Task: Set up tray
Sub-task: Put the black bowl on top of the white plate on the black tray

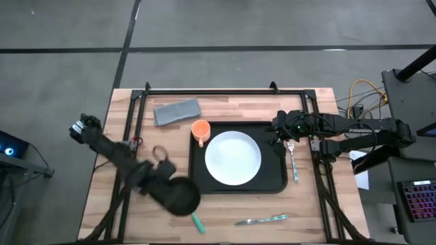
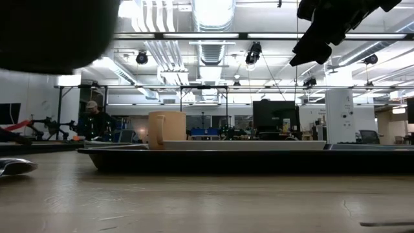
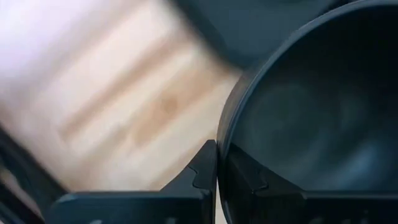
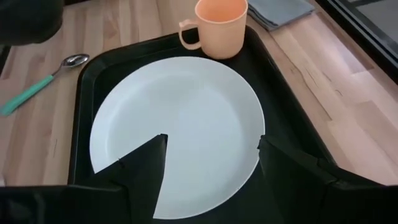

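Observation:
The black tray [image 1: 276, 182] lies mid-table with a white plate [image 1: 233, 158] on it and an orange mug [image 1: 200, 131] in its far left corner. My left gripper [image 1: 169, 181] is left of the tray's near corner, shut on a small black round bowl [image 1: 181, 197], which hangs high in the low view [image 2: 58, 32]. My right gripper [image 1: 280, 129] hovers open over the tray's far right corner, its fingers apart above the plate [image 4: 180, 118] and touching nothing. My left gripper [image 3: 219, 155] pinches the bowl's rim [image 3: 222, 134], one finger inside the bowl [image 3: 245, 177] and one outside [image 3: 202, 171]. The fingers come steeply from above. The bowl is lifted clear of the table, its opening facing up.
A grey napkin [image 1: 177, 111] lies at the far left of the table. A fork [image 1: 293, 162] lies right of the tray, and a knife [image 1: 262, 220] near the front edge. A teal-handled spoon [image 1: 197, 222] lies partly under the bowl. A person [image 2: 96, 123] sits in the room behind.

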